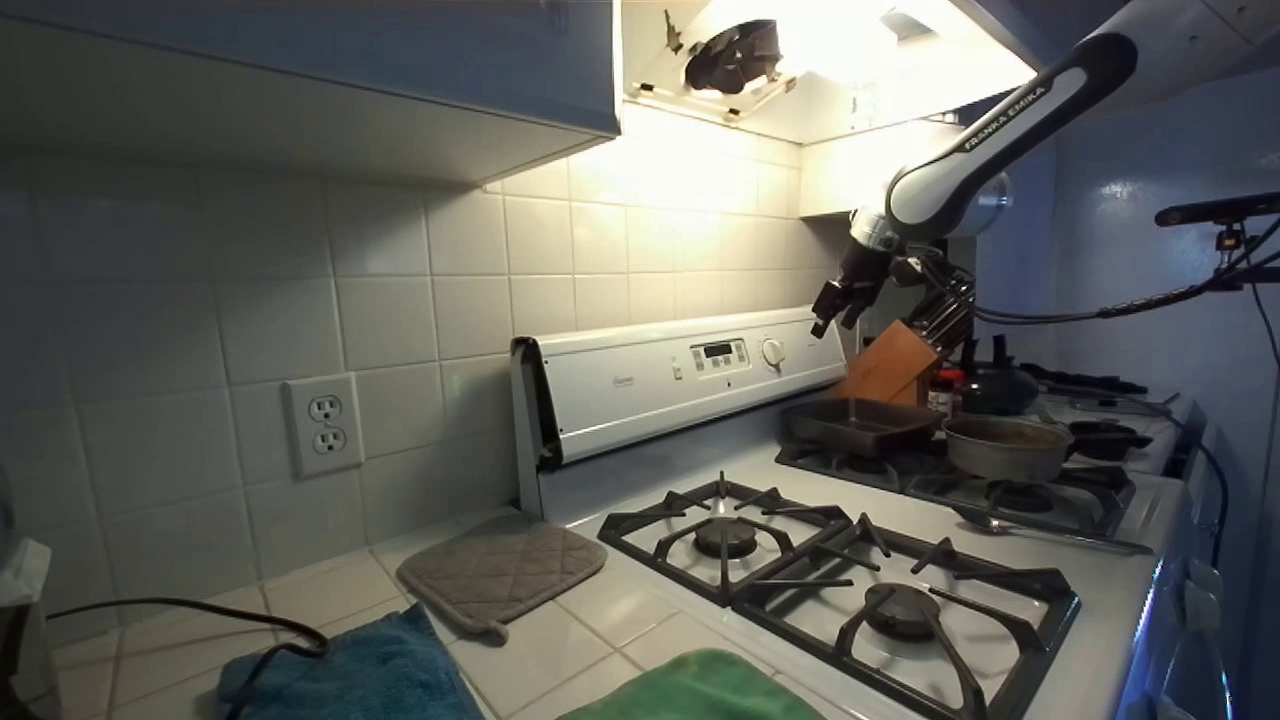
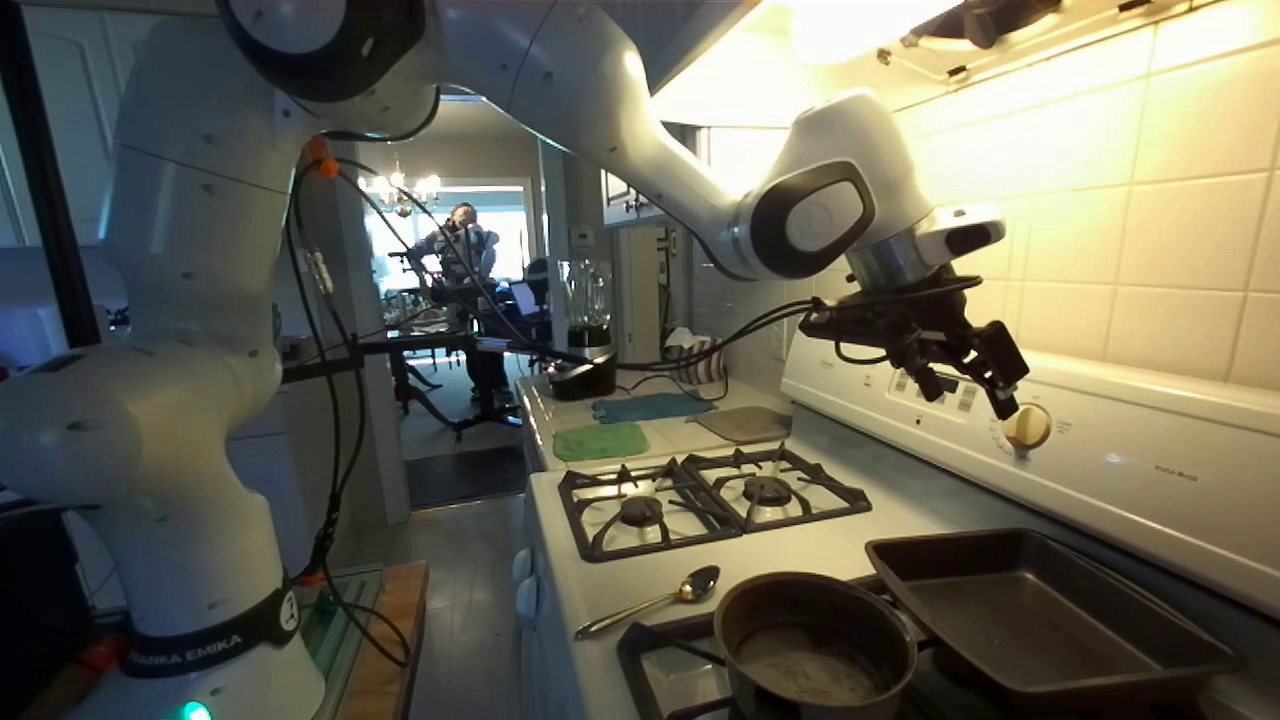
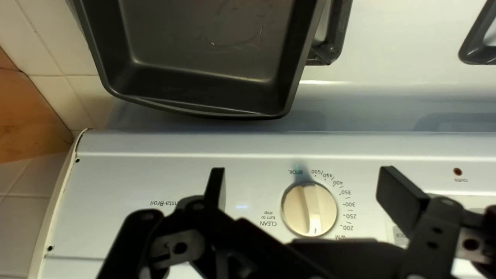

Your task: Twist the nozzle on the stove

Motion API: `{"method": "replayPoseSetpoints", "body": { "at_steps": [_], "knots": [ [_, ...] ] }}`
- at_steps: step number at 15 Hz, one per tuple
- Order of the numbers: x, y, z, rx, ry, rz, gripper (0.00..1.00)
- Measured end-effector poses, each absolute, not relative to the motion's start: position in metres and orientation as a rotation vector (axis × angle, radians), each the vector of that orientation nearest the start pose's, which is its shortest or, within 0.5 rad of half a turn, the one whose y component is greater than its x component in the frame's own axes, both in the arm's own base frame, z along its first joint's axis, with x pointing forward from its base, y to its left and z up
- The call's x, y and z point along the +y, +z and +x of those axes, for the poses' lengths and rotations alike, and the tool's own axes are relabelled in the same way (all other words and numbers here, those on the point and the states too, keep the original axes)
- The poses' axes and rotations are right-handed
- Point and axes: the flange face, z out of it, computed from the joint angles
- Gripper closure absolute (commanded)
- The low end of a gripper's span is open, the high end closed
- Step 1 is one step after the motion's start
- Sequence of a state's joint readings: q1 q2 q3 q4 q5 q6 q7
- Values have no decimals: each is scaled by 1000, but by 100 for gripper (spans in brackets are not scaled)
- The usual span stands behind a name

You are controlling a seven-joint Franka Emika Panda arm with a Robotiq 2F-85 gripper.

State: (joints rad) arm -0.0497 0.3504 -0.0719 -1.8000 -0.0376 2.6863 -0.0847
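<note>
Knob [image 3: 309, 209]: pale and round, with a raised grip across it. In the wrist view its small mark is directed to the bottom edge, and the printed scale beside it, with BROIL, 500 and 200, stands upside down.
Stove [image 2: 800, 545]: white, below and behind the gripper [image 3: 305, 190]; its raised back panel [image 1: 600, 415] carries the knob.
Jaws: they are wide apart and hold nothing. In the wrist view the knob appears in the space between the two fingers [image 3: 401, 197], which stand apart from it.
Arm [image 1: 950, 190]: white and black, it comes from the upper right of an exterior view, with the gripper near the knob.
Display [image 1: 718, 350]: small and dark, on the same panel, to the left of the knob in this exterior view.
Burner grates [image 1: 664, 566]: black, in two pairs; one pair bears the cookware.
Baking pan [image 2: 1045, 610]: dark, rectangular, near the back panel.
Pot [image 1: 1005, 452]: round, just beside the baking pan; whether they touch, I cannot tell.
Spoon [image 2: 690, 588]: it lies on the stovetop, between the two pairs of grates.
Counter [image 1: 560, 640]: tiled, with a quilted pot holder [image 1: 505, 570], a blue cloth [image 1: 365, 675] and a green cloth [image 1: 700, 690].
Knife block [image 1: 885, 365]: wooden, tilted, beyond the stove in the same exterior view.
</note>
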Motion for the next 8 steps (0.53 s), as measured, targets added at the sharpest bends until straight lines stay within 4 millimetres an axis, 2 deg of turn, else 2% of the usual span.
{"method": "replayPoseSetpoints", "body": {
  "at_steps": [5, 8],
  "knots": [
    [-61, 396, 690, -98, -853, -3092, 0],
    [-59, 388, 700, -150, -851, -3090, 0]
  ]
}}
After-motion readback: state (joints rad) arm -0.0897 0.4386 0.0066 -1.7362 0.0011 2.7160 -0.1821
